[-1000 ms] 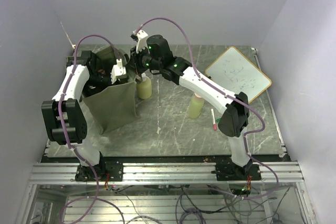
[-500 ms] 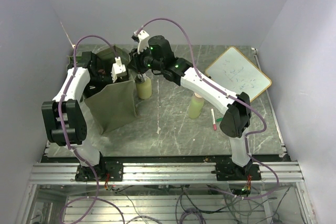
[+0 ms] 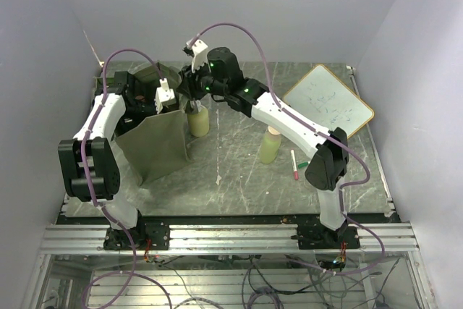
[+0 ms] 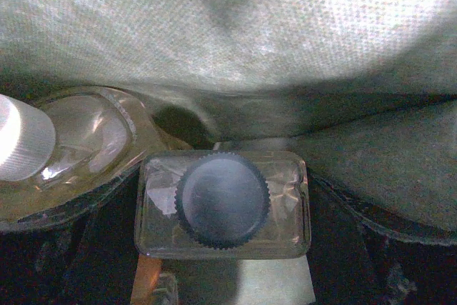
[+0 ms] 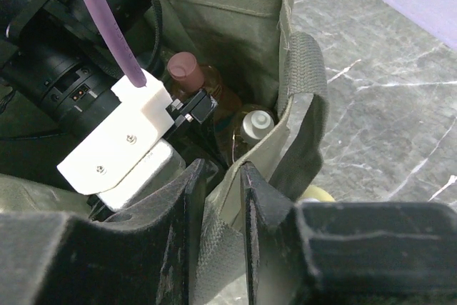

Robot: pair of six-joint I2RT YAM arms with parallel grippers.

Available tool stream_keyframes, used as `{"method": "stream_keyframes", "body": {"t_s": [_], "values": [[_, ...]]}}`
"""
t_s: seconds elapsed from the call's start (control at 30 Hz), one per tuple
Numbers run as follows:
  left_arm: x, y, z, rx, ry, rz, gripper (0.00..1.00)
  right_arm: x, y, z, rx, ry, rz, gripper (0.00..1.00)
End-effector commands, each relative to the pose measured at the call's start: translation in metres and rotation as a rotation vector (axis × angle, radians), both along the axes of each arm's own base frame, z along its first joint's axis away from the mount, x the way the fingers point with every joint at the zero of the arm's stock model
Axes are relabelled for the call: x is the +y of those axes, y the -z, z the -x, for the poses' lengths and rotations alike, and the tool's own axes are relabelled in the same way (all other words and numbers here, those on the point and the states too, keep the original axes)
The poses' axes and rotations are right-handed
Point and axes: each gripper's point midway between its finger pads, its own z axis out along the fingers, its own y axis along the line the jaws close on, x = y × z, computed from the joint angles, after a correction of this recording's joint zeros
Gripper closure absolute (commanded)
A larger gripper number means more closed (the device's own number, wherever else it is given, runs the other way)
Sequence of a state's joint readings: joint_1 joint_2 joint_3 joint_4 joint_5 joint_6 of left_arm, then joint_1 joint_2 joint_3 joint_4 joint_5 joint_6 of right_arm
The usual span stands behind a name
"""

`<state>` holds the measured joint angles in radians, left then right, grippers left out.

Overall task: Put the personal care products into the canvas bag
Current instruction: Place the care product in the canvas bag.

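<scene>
The olive canvas bag stands upright at the left. My left gripper reaches down into its mouth. In the left wrist view it holds a clear bottle with a black cap inside the bag, beside a clear bottle with a white cap. My right gripper is opening around the bag's rim. An amber bottle and a grey cap show inside. A pale yellow bottle stands against the bag's right side. A light green bottle stands mid-table.
A white wood-framed whiteboard lies at the back right. A red marker pen lies just right of the light green bottle. The two arms meet over the bag's mouth. Purple cables loop above both arms.
My right wrist has shifted slightly right and back with the bag's rim. My left arm has barely moved.
</scene>
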<state>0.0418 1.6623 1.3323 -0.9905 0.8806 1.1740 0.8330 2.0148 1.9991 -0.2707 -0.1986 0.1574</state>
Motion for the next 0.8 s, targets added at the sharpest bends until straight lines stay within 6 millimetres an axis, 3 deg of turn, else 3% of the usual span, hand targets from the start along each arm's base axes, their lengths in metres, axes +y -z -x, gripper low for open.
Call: {"method": "stream_keyframes", "body": {"t_s": [0.0, 0.77], "values": [[-0.010, -0.027, -0.021, -0.145, 0.021, 0.039, 0.47, -0.010, -0.038, 0.001, -0.080, 0.001, -0.057, 0.74], [-0.016, -0.062, -0.028, -0.190, -0.026, 0.080, 0.03, -0.031, -0.042, 0.002, -0.091, -0.004, -0.044, 0.72]]}}
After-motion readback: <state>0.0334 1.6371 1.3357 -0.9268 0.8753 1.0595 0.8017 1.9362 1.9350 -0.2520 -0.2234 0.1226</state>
